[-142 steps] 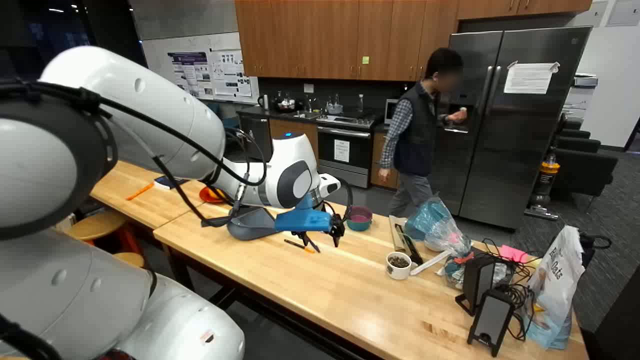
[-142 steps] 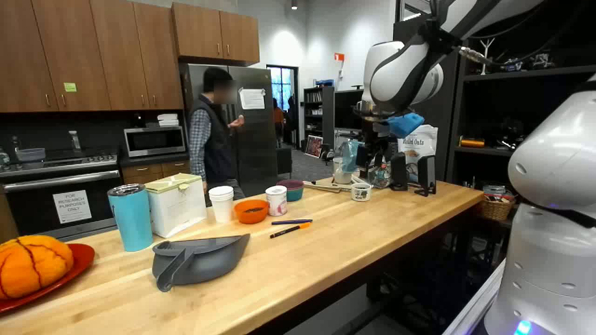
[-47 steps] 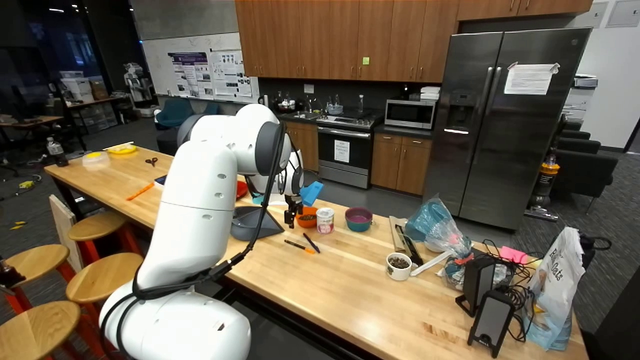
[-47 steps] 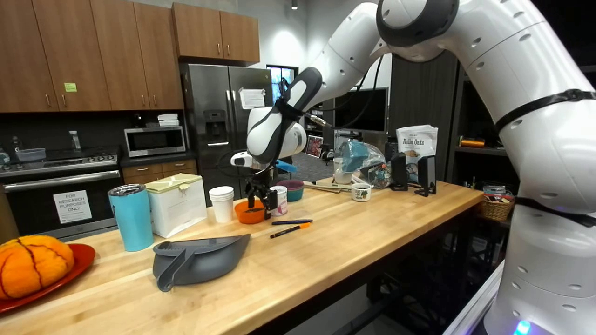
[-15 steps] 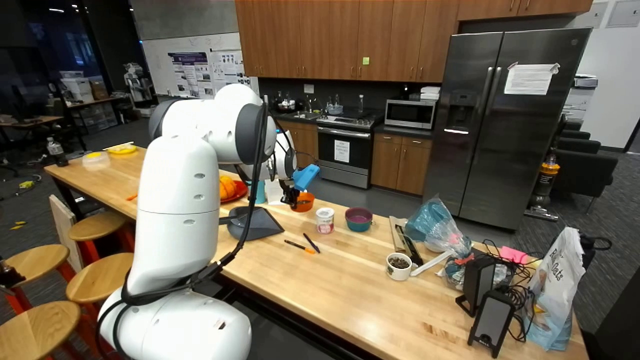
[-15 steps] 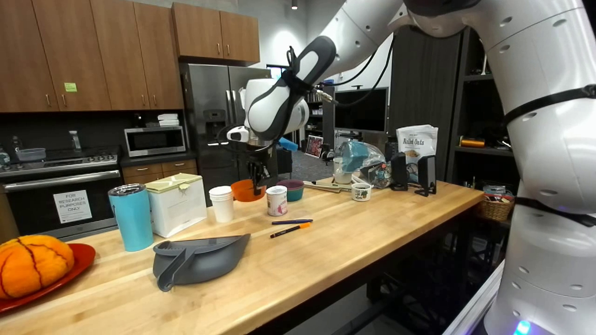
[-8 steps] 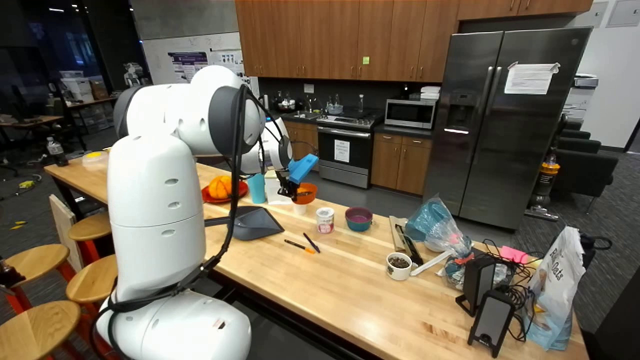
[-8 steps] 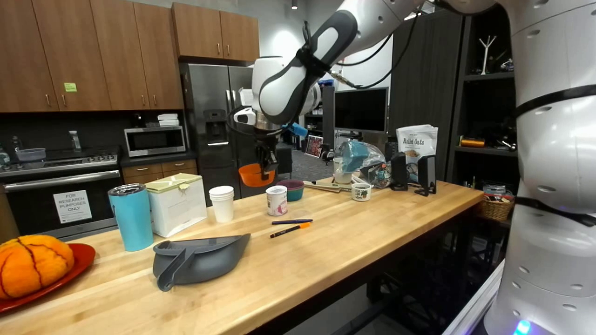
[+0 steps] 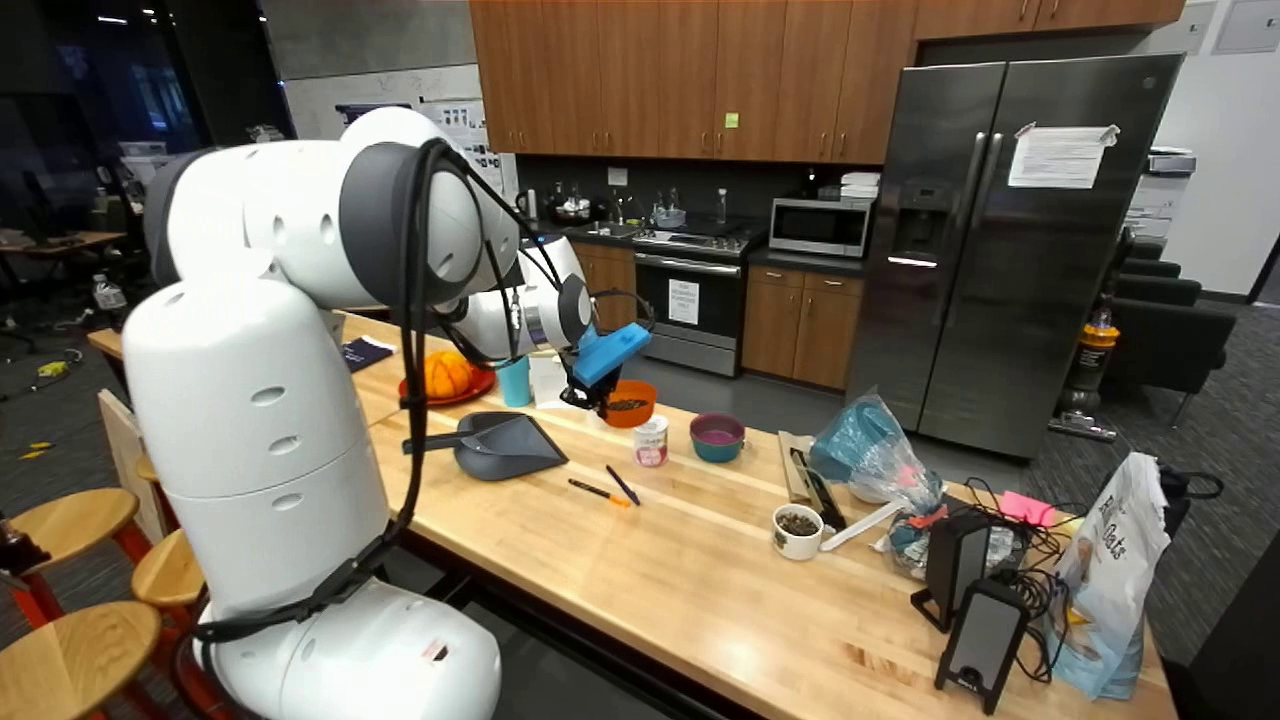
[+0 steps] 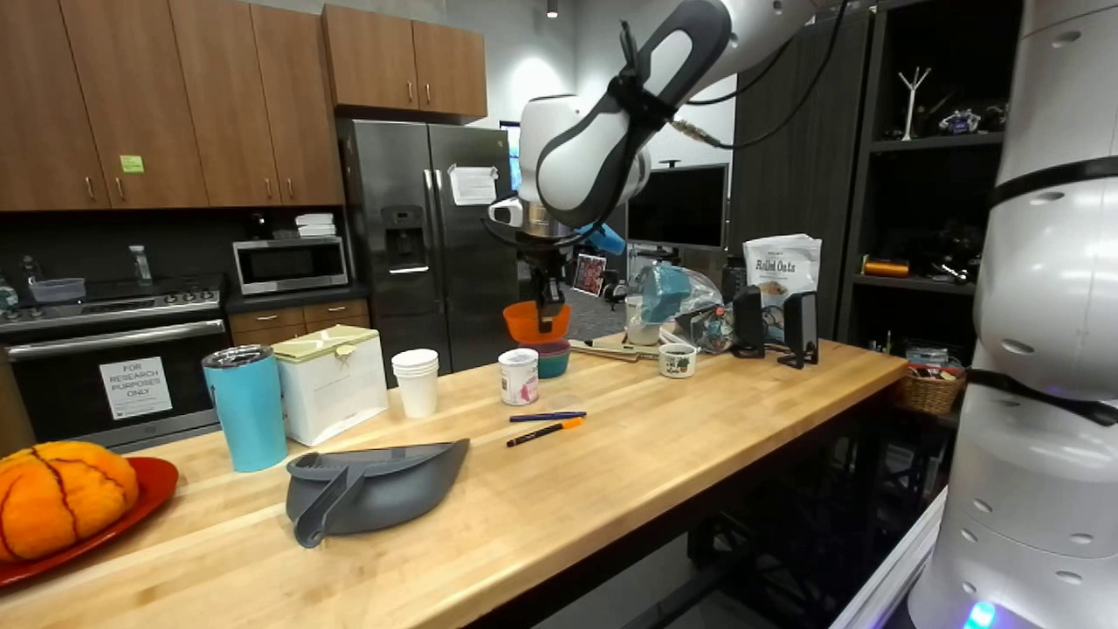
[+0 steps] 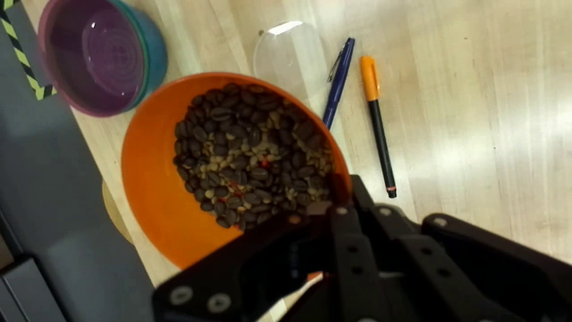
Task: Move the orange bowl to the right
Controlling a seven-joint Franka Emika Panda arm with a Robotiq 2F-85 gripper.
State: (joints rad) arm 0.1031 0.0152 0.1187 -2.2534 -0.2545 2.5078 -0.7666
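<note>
My hand: clamped on the rim of the orange bowl, between three and four o'clock in my wrist view.
Orange bowl: I hold it clear of the pale wooden counter, dark beans inside.
Counter, clock centred on the bowl in an exterior view: grey dustpan at eight, white canister at five, black speakers and a bag of oats at four.
Room, same clock: wooden cabinets at twelve, stove at one, steel fridge at two, stools at eight.
</note>
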